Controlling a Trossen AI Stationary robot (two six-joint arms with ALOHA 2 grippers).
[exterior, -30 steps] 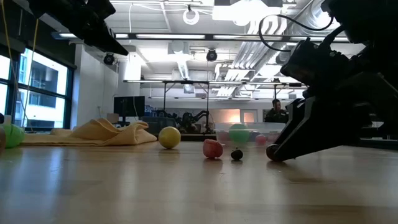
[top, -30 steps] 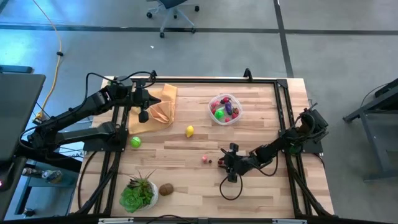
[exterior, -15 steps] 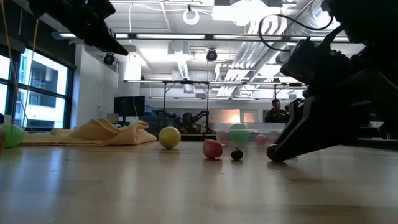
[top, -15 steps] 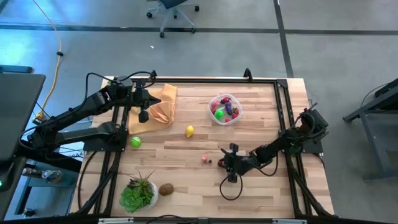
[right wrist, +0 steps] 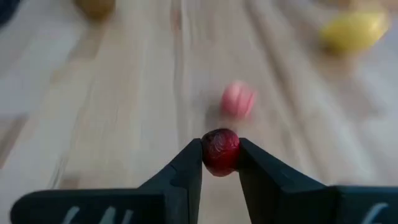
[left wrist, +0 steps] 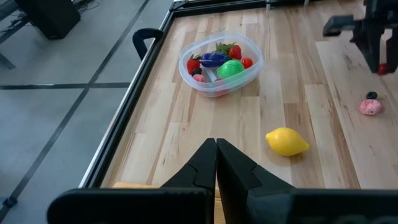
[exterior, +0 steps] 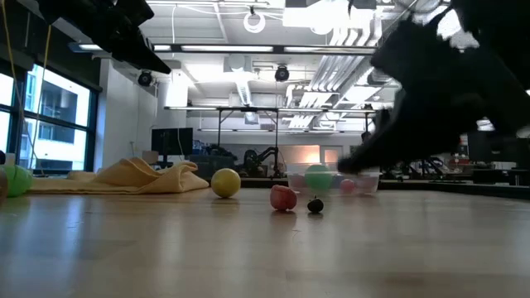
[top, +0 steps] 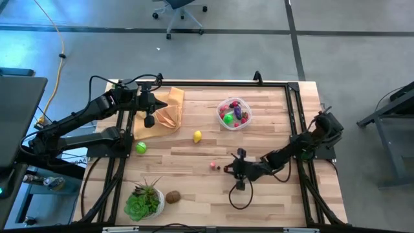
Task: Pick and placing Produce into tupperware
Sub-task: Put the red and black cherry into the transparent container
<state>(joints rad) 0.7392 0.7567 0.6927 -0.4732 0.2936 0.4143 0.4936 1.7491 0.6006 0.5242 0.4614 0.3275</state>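
Note:
My right gripper (top: 233, 170) hangs above the table's middle, shut on a small dark red fruit (right wrist: 220, 151). Just beyond it on the wood lie a pink fruit (top: 212, 166) and a tiny dark one (top: 219, 169). The clear tupperware (top: 234, 113) sits toward the far edge with several pieces of produce inside. A yellow lemon (top: 197, 136), a green ball (top: 141, 147) and a brown fruit (top: 173, 196) lie loose on the table. My left gripper (top: 149, 120) waits shut above the tan cloth (top: 167, 110). My right gripper pinches the dark red fruit (right wrist: 220, 151) between its two fingers, one finger on each side of the fruit's middle. The fingers come slanting from the table's right. The fruit is lifted clear of the wood.
A leafy plant in a white pot (top: 143, 202) stands at the near left corner, next to the brown fruit. Dark rails (top: 294, 116) frame the table on each side. Bare wood lies between the right gripper and the tupperware.
My right gripper has closed on the dark red fruit and risen off the table with it, moving a little toward the table's left. The pink fruit and the tiny dark one have stayed where they were.

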